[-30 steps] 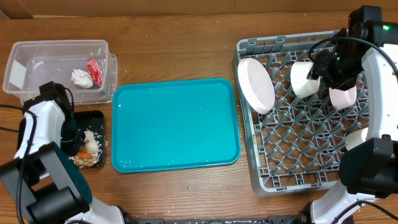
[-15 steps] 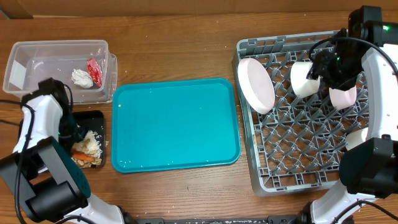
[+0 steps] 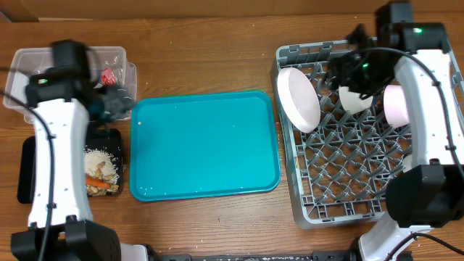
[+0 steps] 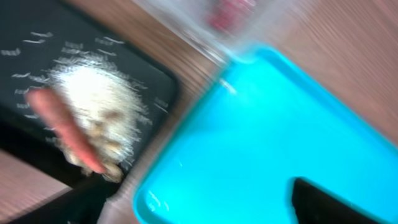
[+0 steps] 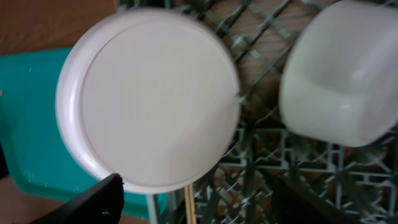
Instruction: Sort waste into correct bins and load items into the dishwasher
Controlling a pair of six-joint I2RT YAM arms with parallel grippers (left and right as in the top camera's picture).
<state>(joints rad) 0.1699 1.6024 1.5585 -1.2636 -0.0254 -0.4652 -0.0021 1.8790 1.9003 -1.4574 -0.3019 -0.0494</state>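
Observation:
My left gripper [image 3: 114, 101] hangs open and holds nothing, over the gap between the clear tub [image 3: 43, 61] and the teal tray [image 3: 203, 145]. The left wrist view is blurred: its jaws stand wide apart above the teal tray's corner [image 4: 273, 130]. Beside that corner the black tray [image 4: 25, 74] holds rice and scraps [image 4: 99, 106] and the orange carrot [image 4: 65, 130]. The red wrapper [image 3: 109, 75] lies in the tub. My right gripper [image 5: 205, 205] is open above the grey dish rack [image 3: 348, 181], near the upright white plate [image 5: 155, 99] and a white bowl [image 5: 339, 74]. A pink bowl [image 3: 395, 104] sits in the rack.
The wooden table top shows through the rack under the plate. Another white piece [image 3: 412, 161] rests at the rack's right edge. The black tray [image 3: 29, 174] lies at the table's front left, partly under my left arm.
My left gripper opened, rose off the black tray and swung toward the tub, with the carrot now lying on the scraps. My right gripper opened wider and drew back left from the bowls.

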